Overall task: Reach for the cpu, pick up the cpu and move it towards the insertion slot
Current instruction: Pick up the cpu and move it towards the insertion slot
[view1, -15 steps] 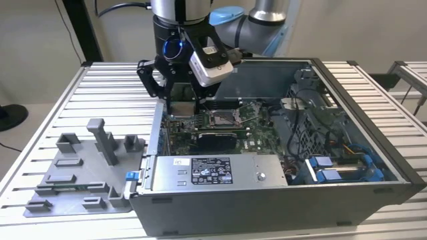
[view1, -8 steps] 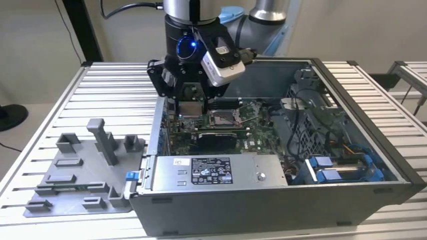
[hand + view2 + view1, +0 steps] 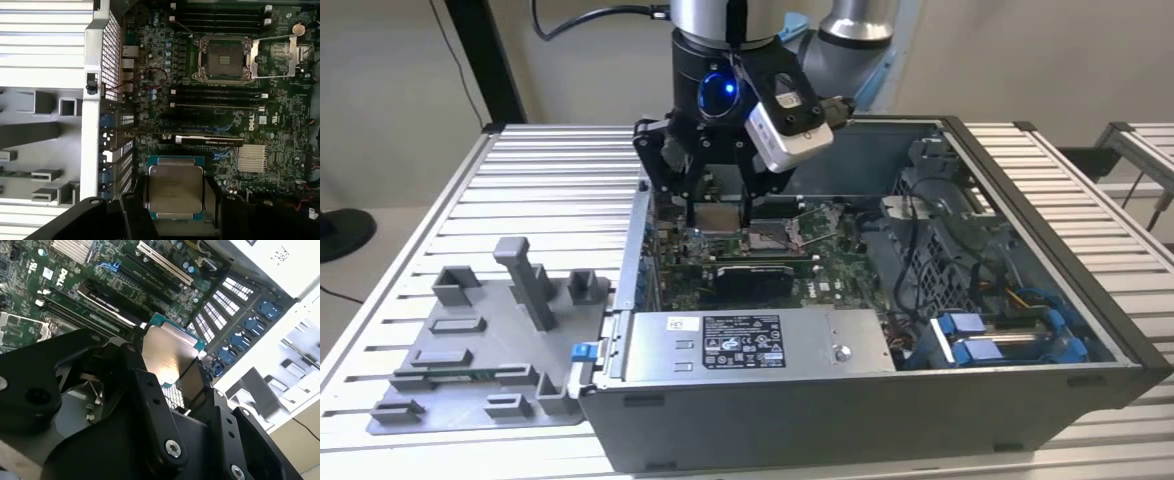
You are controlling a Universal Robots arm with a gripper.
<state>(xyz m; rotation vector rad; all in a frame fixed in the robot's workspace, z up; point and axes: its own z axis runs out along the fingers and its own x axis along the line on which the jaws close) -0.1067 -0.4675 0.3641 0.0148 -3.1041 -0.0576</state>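
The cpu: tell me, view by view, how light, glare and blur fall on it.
Second wrist view: the cpu, gripped in the hand, carries a bright glare patch on its metal top; the fixture blocks behind look blurred. First wrist view: cpu evenly lit, matte, no hot spot, the insertion slot sharp. Exterior view: cpu sits shaded beneath the hand.

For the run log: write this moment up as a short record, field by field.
gripper: shut on the cpu, over the open computer case
cpu: lifted clear of the motherboard, silver top toward both wrist cameras
insertion slot: open, dark centre bare, metal frame swung aside
cpu versus slot: apart, not yet over the socket
grey fixture plate: on the table at the exterior view's left, outside the case
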